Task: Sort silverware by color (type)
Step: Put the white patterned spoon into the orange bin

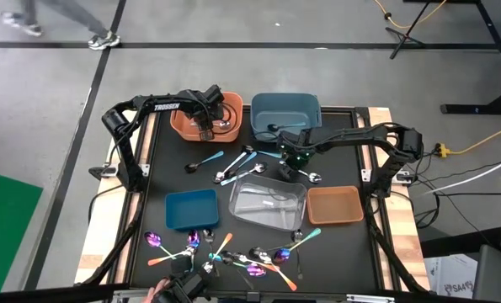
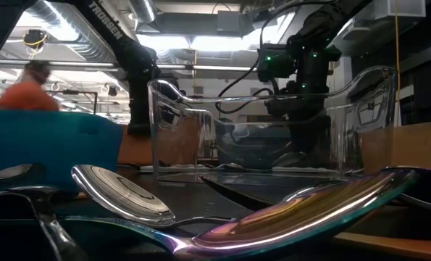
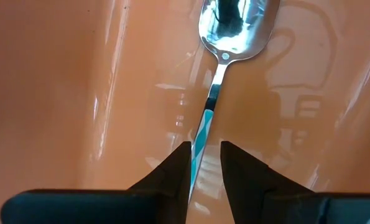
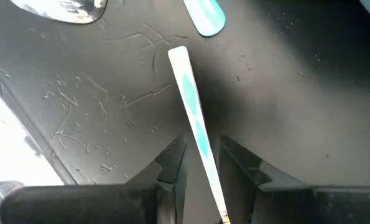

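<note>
Your left gripper (image 3: pixel 205 163) sits inside the orange bin (image 1: pixel 185 123) at the far edge of the worktop (image 1: pixel 153 181), and only its wrist view shows its jaws open around the teal-striped handle of a spoon (image 3: pixel 225 43) whose bowl lies on the bin floor. Your right gripper (image 4: pixel 201 160) is low over the middle of the worktop, jaws open around another teal-striped handle (image 4: pixel 192 106), a detail you cannot read from overhead. From above you can count five bins: orange and blue-grey bin (image 1: pixel 285 109) at the far edge, small blue bin (image 1: pixel 191 209), clear bin (image 1: pixel 267 203) and brown bin (image 1: pixel 334 204) in a row nearer. A loose pile of silverware (image 1: pixel 225 255) lies along the near edge, with a few pieces (image 1: pixel 233 168) mid-worktop.
</note>
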Tool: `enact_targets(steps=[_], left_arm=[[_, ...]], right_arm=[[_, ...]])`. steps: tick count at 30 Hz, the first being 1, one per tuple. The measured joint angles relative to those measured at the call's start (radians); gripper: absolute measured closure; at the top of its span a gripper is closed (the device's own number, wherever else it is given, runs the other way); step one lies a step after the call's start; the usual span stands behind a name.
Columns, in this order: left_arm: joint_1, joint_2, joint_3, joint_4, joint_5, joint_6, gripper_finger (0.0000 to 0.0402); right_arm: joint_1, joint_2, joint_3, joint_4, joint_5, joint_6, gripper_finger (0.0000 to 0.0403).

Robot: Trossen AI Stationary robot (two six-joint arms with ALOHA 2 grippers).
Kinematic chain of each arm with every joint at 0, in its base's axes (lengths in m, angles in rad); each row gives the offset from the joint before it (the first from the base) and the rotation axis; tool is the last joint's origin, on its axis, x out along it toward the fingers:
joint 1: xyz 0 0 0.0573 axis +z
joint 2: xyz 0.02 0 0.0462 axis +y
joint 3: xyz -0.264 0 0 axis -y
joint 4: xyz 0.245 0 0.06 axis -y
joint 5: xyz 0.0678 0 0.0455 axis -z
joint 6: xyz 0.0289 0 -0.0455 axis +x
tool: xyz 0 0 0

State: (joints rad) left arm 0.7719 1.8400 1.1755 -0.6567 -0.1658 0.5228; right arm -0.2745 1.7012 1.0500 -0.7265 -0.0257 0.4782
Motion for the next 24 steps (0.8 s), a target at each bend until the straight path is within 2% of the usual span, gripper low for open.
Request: enact_targets(steps=[10,18,24], left_arm=[[-0.001,0.0,0.0,0.001,0.003,0.0,0.0321],[-0.001,0.0,0.0,0.012,0.003,0.0,0.0321],[-0.001,0.0,0.0,0.02,0.0,0.0,0.0321]], right_arm=[[0.0,0.087,0.001,0.02,-0.007,-0.011,0.0324],[0.0,0.109,0.005,0.022,-0.008,-0.012,0.0325],[0.0,0.111,0.004,0.026,-0.01,-0.013,0.0361]])
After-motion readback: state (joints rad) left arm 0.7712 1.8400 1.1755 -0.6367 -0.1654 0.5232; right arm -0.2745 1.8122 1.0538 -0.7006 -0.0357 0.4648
